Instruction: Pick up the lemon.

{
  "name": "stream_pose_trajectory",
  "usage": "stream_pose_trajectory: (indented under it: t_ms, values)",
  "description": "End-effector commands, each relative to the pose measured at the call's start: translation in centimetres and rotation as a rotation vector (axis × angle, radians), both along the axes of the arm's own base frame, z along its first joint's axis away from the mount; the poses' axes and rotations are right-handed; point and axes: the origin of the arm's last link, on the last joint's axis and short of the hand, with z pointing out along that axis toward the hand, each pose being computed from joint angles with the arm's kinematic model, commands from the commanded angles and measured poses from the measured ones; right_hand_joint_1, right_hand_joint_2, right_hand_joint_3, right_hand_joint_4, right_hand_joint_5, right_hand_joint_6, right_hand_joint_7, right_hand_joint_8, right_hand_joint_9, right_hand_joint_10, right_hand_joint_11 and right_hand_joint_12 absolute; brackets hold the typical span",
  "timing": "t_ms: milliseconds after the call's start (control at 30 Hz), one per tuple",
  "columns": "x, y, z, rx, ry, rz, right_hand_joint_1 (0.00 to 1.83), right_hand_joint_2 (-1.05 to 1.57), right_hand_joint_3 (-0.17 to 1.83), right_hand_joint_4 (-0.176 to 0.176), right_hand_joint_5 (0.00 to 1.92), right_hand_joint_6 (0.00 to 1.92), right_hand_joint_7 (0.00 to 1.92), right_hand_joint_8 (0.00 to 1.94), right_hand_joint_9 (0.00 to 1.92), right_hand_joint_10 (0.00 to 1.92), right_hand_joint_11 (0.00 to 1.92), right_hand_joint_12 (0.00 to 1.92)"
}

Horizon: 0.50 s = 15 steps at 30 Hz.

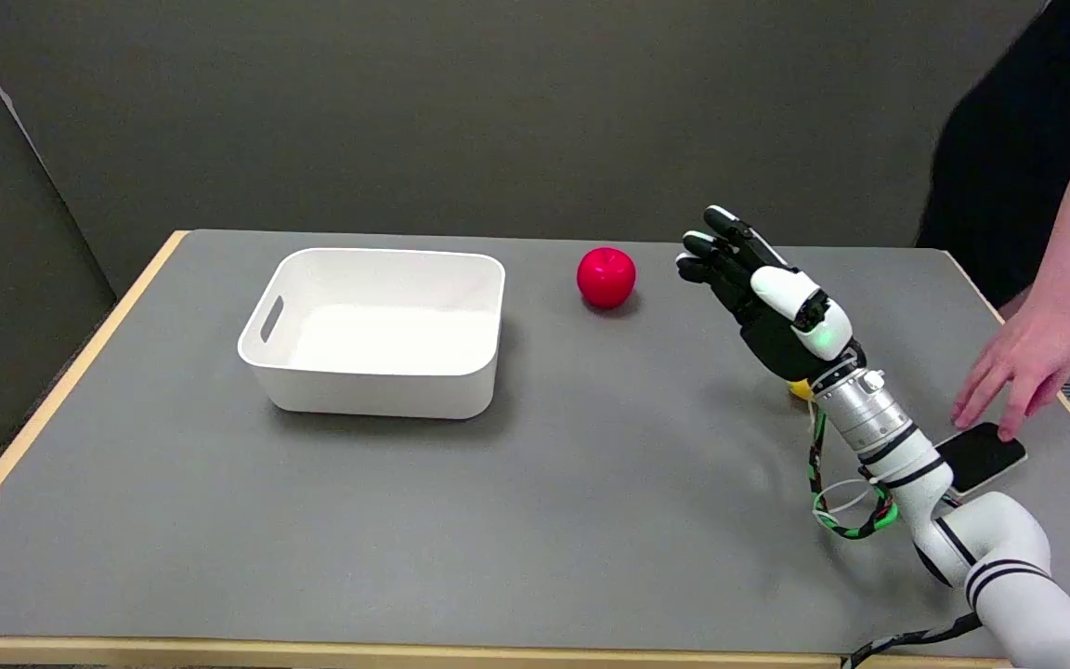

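Only a small yellow sliver of the lemon [801, 388] shows on the grey table, just below my right hand's palm and beside the silver wrist; the hand and wrist hide the rest. My right hand [763, 297] hovers above the table with its fingers spread and pointing up and to the left, holding nothing. It sits over the lemon without visibly touching it.
A red apple [606, 276] lies left of my fingertips. A white bin [377, 330] stands at the table's left middle. A person's hand [1018, 372] reaches over a black phone [981, 457] at the right edge, close to my forearm.
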Motion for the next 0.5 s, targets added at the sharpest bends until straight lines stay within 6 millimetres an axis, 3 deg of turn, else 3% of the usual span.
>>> stream_pose_trajectory:
  t_ms: [33, 133, 200, 300, 367, 433, 500]
  values:
    - [0.0, 0.7, 0.6, -0.02, 0.005, 0.002, 0.56, 0.78, 1.01, -0.018, 0.11, 0.35, 0.3, 0.45, 0.28, 0.81, 0.0, 1.11]
    - [1.3, 1.1, 1.3, -0.09, 0.126, 0.067, 0.58, 0.77, 1.01, -0.021, 0.1, 0.35, 0.29, 0.46, 0.26, 0.79, 0.0, 1.07]
    - [2.1, 1.6, 2.6, -0.215, 0.275, 0.078, 0.6, 0.81, 0.91, -0.018, 0.12, 0.32, 0.29, 0.4, 0.21, 0.76, 0.0, 0.97]
    - [3.3, 2.3, 5.2, -0.427, 0.473, 0.055, 0.58, 0.79, 0.88, -0.032, 0.09, 0.29, 0.16, 0.31, 0.04, 0.59, 0.0, 0.54]
    - [3.9, 2.9, 6.7, -0.527, 0.559, 0.034, 0.58, 0.78, 0.86, -0.036, 0.09, 0.29, 0.12, 0.27, 0.0, 0.52, 0.0, 0.36]
    - [4.3, 3.6, 8.1, -0.602, 0.606, 0.016, 0.58, 0.69, 0.96, -0.038, 0.07, 0.33, 0.07, 0.25, 0.03, 0.27, 0.0, 0.13]
    - [4.3, 4.1, 9.0, -0.65, 0.628, -0.002, 0.58, 0.74, 0.88, -0.043, 0.08, 0.31, 0.06, 0.25, 0.0, 0.31, 0.0, 0.14]
